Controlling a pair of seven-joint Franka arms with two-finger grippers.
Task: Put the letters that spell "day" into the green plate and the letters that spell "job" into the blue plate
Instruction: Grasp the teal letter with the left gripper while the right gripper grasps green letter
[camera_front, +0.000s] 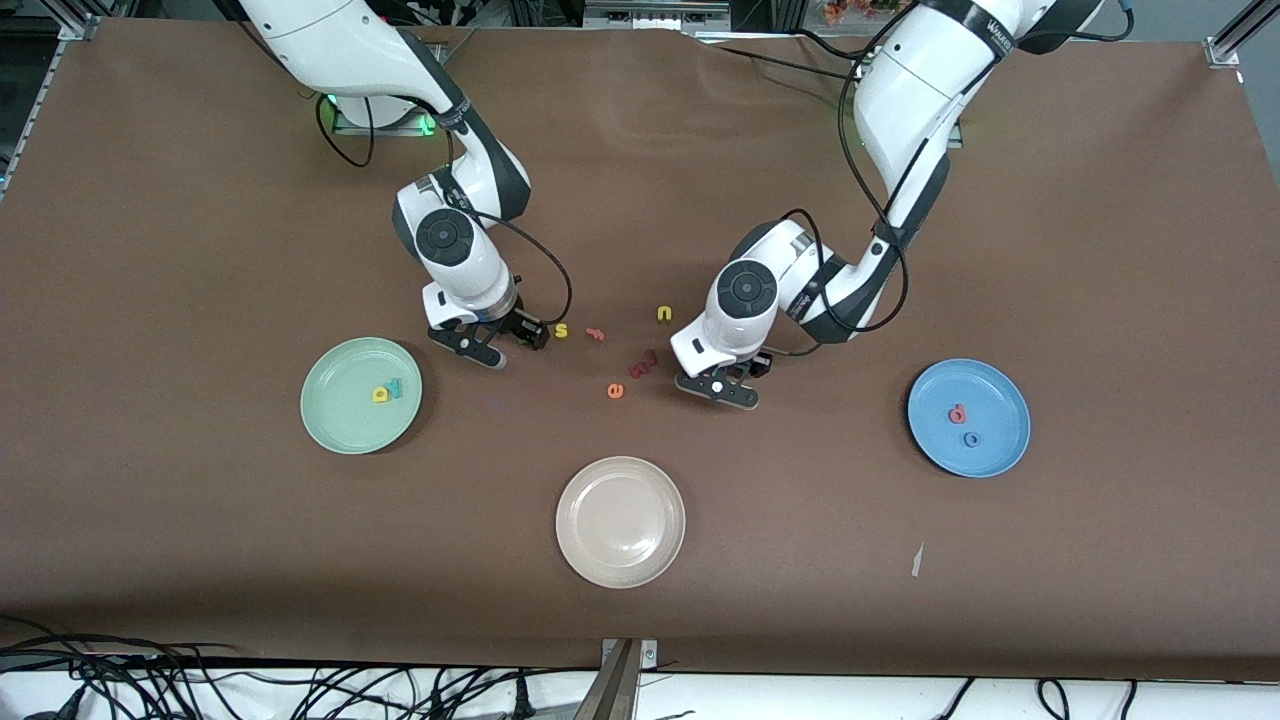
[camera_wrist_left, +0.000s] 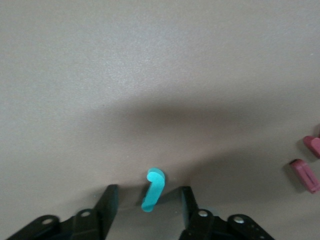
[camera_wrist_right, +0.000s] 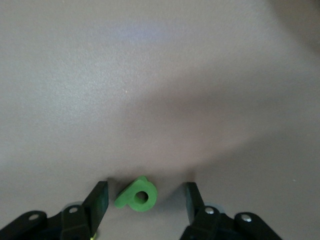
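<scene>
On the side toward the right arm's end of the tabletop, the green plate (camera_front: 335, 425) holds the yellow a (camera_front: 380, 394) and the teal y (camera_front: 396, 388). Right of it and slightly above in my front view, the right gripper (camera_front: 487, 345) is down at the tabletop, its fingers open with a gap on either side of the green d (camera_wrist_right: 137, 196). Mid-tabletop lie the spare letters: yellow s (camera_front: 561, 330), pink f (camera_front: 596, 334), yellow u (camera_front: 664, 313), two dark red pieces (camera_front: 642, 363) and orange e (camera_front: 615, 390). Beside them the left gripper (camera_front: 722, 385) is low too, open and straddling the teal j (camera_wrist_left: 153, 190) without touching it. The blue plate (camera_front: 1000, 400), toward the left arm's end, carries the salmon b (camera_front: 958, 412) and blue o (camera_front: 971, 438). I judge this the last pickup for both words: each gripper must close squarely, lift, then carry to its plate. The paths look open; every edge is well away, and only the dark red pieces crowd the left gripper.
</scene>
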